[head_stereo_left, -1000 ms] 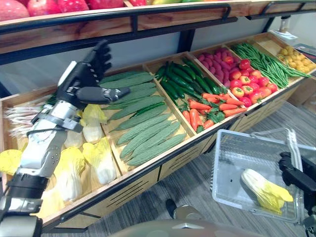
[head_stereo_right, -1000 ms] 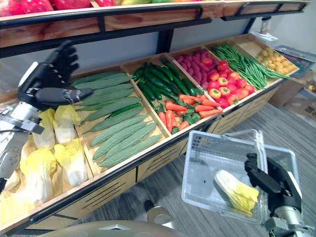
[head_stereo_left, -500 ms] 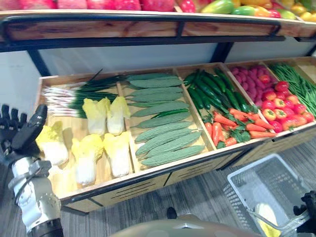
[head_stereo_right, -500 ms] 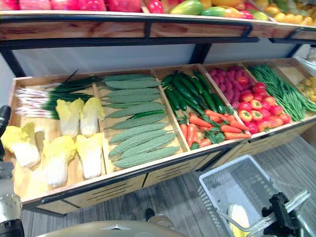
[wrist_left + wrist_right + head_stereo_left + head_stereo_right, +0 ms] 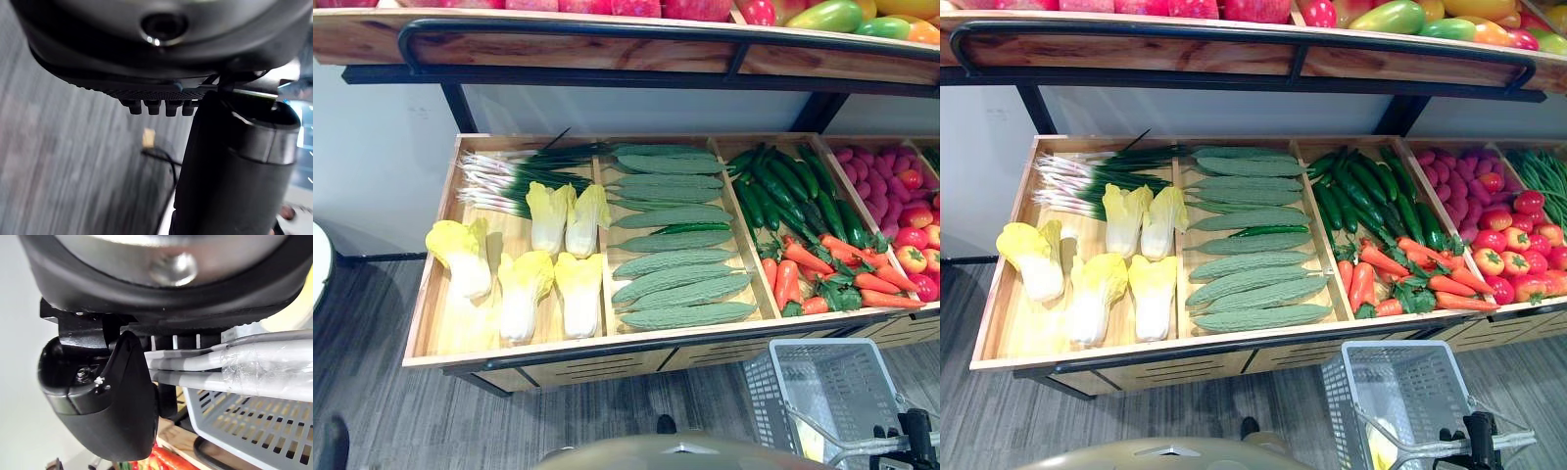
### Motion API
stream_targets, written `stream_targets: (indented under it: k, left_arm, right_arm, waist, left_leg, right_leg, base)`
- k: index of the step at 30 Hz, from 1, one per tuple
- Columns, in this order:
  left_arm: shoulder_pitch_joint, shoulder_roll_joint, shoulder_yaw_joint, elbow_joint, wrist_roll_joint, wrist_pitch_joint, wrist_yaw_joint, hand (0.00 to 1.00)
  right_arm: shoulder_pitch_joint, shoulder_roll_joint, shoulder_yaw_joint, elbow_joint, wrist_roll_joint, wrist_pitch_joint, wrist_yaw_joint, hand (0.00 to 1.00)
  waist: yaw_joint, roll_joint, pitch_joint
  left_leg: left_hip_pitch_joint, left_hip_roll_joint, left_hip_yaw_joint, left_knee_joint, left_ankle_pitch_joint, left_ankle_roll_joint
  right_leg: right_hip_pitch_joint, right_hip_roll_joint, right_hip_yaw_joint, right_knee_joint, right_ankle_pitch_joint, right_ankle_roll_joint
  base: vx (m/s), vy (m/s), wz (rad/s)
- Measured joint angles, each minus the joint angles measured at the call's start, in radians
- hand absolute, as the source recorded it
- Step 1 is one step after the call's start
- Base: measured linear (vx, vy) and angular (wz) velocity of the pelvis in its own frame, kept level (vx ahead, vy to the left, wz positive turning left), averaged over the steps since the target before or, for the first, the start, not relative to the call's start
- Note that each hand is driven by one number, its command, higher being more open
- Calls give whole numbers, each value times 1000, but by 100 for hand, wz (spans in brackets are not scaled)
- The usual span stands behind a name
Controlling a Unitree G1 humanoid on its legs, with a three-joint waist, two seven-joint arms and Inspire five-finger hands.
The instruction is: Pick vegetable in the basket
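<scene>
A grey mesh basket (image 5: pixel 1400 382) hangs at the lower right, in front of the vegetable stand (image 5: pixel 607 345). My right hand (image 5: pixel 1482 438) is shut on the basket's wire handle (image 5: pixel 234 367), which runs past the thumb (image 5: pixel 117 406). A yellow-green napa cabbage (image 5: pixel 1381 452) lies inside the basket, mostly cut off by the view's edge. More napa cabbages (image 5: pixel 524 294) lie in the stand's left bin. My left hand (image 5: pixel 230 171) hangs over the grey floor, fingers relaxed, holding nothing.
The stand also holds spring onions (image 5: pixel 509 176), pale green gourds (image 5: pixel 675 264), dark cucumbers (image 5: pixel 783 191), carrots (image 5: pixel 822 279) and tomatoes (image 5: pixel 915 235). An upper shelf (image 5: pixel 607 49) with fruit overhangs the back. Grey plank floor (image 5: pixel 372 392) lies before and left of the stand.
The camera has swung, so the stand sits more centred. My left hand has dropped from beside the cabbage bin out of the eye views. The right hand still holds the basket.
</scene>
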State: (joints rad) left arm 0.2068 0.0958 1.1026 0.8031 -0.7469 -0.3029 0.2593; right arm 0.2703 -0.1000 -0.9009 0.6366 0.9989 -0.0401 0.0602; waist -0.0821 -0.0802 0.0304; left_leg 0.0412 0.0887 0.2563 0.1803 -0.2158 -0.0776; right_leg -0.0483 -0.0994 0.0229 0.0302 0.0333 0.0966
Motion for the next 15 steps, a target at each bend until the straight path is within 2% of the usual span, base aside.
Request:
stream_targets:
  k: [2,4,7,15]
  left_arm:
    - [27,-28,61,98,-2,19,1,100]
    - [38,-60,65,130,-2,34,1,100]
    - [45,-110,48,137,3,54,-1,100]
    - [17,-153,-162,126,53,69,-59,100]
  right_arm:
    - [-25,1,-2,53,8,-15,-4,0]
    - [-34,1,-5,73,23,-18,-6,0]
    - [-59,1,-7,99,43,-38,-8,0]
    - [-90,1,2,128,44,-39,-39,0]
  waist:
    - [8,-3,-1]
    - [21,-6,5]
    - [27,6,13]
    - [19,69,59]
  left_leg:
    - [7,-2,12,-11,2,-1]
    - [12,-3,21,-14,2,-1]
    - [32,-5,31,-26,3,-1]
    - [72,-2,56,-20,-12,-3]
  right_leg:
    - [-1,-1,2,1,-2,1]
    - [-2,-2,8,1,-3,1]
    - [4,-1,11,5,-6,-3]
    - [11,4,36,48,-31,1]
  base:
    - [8,9,-5]
    - [16,15,-9]
    - [19,13,-11]
    - [-2,4,-11]
